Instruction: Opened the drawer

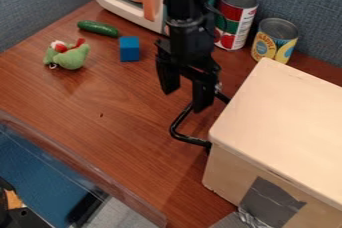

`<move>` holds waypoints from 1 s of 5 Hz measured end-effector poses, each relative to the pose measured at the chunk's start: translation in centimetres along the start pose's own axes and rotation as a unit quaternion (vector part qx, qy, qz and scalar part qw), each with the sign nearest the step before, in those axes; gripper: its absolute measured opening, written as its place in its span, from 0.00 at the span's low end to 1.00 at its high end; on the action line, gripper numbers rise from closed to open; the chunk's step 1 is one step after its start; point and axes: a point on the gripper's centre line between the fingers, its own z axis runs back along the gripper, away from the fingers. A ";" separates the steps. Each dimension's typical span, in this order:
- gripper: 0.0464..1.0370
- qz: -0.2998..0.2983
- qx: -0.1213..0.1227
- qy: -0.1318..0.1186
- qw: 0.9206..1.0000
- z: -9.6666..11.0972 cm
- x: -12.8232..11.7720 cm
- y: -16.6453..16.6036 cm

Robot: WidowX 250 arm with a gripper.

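Observation:
My gripper (185, 92) hangs down just left of the pale wooden box, with its two fingers spread apart and nothing seen between them. The black bar handle (179, 125) sticks out from the left side of the box (284, 114). Part of that handle passes behind or beside the right fingertip; whether they touch I cannot tell. The drawer front itself is hidden under the lid's left edge, and no pulled-out drawer is visible.
Two cans (235, 19) (274, 40) stand behind the box. A blue block (129, 48), a green cucumber (97, 28) and a green plush toy (67, 55) lie at the upper left. A white toy oven (127, 8) stands behind the arm.

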 end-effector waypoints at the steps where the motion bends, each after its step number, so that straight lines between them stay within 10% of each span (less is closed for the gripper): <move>1: 0.96 -0.001 -0.001 0.008 1.000 -1.0 -0.2 -0.7; 2: 0.93 -0.001 -0.003 0.025 1.000 -2.7 -0.7 -1.2; 4: 0.31 0.001 0.008 0.025 1.000 -3.5 -1.0 -0.7; 5: 0.16 0.016 0.016 0.033 0.999 -3.3 -1.5 0.4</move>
